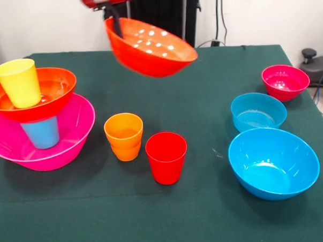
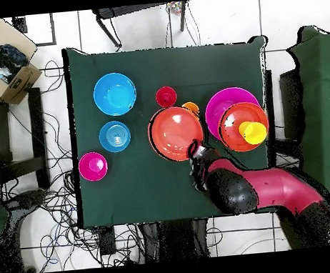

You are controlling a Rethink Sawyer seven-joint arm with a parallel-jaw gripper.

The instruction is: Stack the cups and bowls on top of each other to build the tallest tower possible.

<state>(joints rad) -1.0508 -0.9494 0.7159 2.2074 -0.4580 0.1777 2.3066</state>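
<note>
Table (image 1: 219, 220): rectangular, covered w/ dark green cloth, lightly wrinkled.

Floor (image 2: 48, 81): white tiles w/ dark grout lines. Loose black cables (image 2: 52, 202) spread over floor along one side of table and near its lower corner in overhead view.

Cardboard box (image 2: 12, 77): open, on floor at a corner, contents mixed (not identifiable).

Wall (image 1: 253, 15): white, behind table in front view. Dark vertical panel (image 1: 162, 14) against it; cables hang down wall beside panel.

Black stand (image 2: 136, 15): at table's top edge in overhead view.

Lighting: even, indoor.
</note>
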